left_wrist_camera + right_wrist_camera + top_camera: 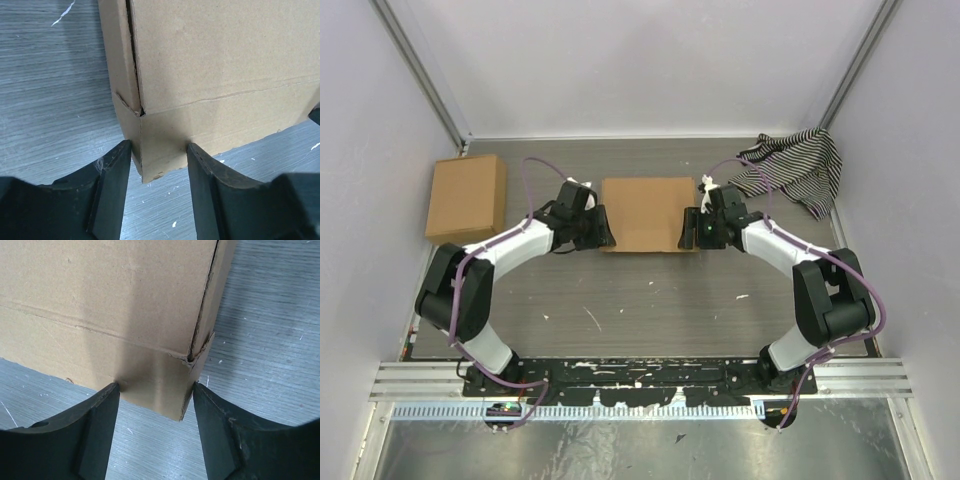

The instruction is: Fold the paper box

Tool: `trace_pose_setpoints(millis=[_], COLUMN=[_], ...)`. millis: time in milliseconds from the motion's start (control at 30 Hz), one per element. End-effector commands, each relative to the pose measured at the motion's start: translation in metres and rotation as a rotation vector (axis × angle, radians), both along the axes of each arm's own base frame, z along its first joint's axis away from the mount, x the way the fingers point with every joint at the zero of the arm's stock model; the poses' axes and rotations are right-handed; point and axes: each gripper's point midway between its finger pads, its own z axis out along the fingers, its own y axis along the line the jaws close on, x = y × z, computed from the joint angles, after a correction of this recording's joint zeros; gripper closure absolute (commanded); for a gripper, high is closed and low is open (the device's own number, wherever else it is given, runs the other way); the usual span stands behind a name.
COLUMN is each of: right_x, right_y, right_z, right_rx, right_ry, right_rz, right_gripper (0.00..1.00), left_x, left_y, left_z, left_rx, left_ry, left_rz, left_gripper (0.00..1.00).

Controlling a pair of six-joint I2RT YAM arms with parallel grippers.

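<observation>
Paper box [640,213] sits closed on the worktop [640,300]. Both apart, the left fingers [112,195] and right fingers [100,432] straddle its near corners. Press inward evenly, keeping the walls square.

Paper box [640,213] between left hand [605,228], right hand [686,229] (flanking its sides).

The paper box [642,213] is matt brown cardboard, creased and rough at its cut edges, the table [650,310] is grey wood-grain flecked with white scuffs, and the fingers [112,195] are dull black plastic, slightly dusty.
</observation>
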Motion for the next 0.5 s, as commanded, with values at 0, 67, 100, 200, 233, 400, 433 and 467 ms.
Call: trace_pose_setpoints(millis=[0,67,100,200,233,400,433,467], right_x=[0.009,0.009,0.009,0.009,0.009,0.007,0.006,0.006], right_y=[0.012,0.012,0.012,0.015,0.016,0.019,0.019,0.019], right_z=[0.041,0.046,0.049,0.058,0.059,0.061,0.061,0.06], right_rx=[0.052,0.055,0.056,0.068,0.073,0.077,0.077,0.077], right_ry=[-0.07,-0.073,-0.073,-0.069,-0.064,-0.039,-0.034,-0.028], right_rz=[0.012,0.012,0.01,0.02,0.026,0.041,0.041,0.043], right_gripper=[0.35,0.35,0.36,0.36,0.37,0.37,0.37,0.37], left_x=[-0.002,-0.003,-0.004,-0.005,-0.006,-0.008,-0.008,-0.008], left_y=[-0.003,-0.002,-0.001,0.0,0.0,0.0,0.0,-0.001], left_z=[0.019,0.02,0.02,0.019,0.02,0.022,0.023,0.024], left_rx=[0.001,0.011,0.017,0.033,0.038,0.04,0.036,0.034], left_ry=[-0.007,0.003,0.008,0.028,0.031,0.04,0.04,0.039], left_rz=[-0.028,-0.033,-0.034,-0.044,-0.046,-0.055,-0.054,-0.057], left_gripper=[0.46,0.46,0.46,0.46,0.46,0.46,0.46,0.46])
